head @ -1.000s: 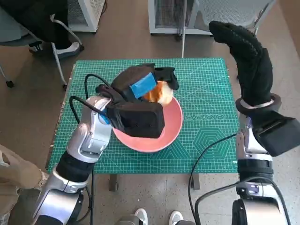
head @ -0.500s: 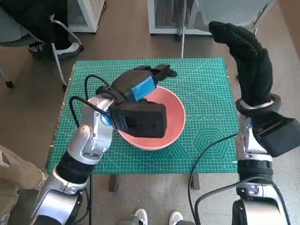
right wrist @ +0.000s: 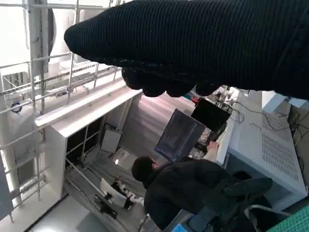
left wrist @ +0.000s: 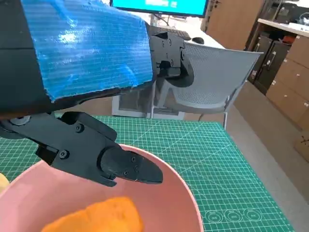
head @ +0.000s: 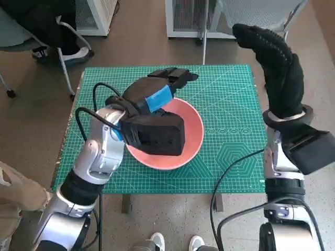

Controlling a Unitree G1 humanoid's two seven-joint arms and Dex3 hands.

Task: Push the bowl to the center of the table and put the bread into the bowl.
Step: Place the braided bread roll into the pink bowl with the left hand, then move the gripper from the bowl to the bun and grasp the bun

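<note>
The pink bowl (head: 192, 133) stands near the middle of the green cutting mat (head: 230, 94). In the left wrist view the orange bread (left wrist: 99, 220) lies inside the bowl (left wrist: 181, 191). In the head view my left forearm and hand hide it. My left hand (head: 156, 93) hovers over the bowl's far rim and holds nothing; its black fingers (left wrist: 113, 162) are spread just above the bread. My right hand (head: 277, 63) in its black glove (right wrist: 203, 43) is raised high over the mat's far right corner, fingers stretched out and empty.
A chair and a person's feet (head: 73, 52) stand off the table's far left corner. White cabinets (head: 188, 18) lie beyond the far edge. Shoes (head: 157, 240) show at the near edge. A seated person in dark clothes (right wrist: 193, 188) appears in the right wrist view.
One second ago my left hand held the bread at the bowl's far rim. It has let go, and its fingers have spread and lifted. The right arm has stayed still.
</note>
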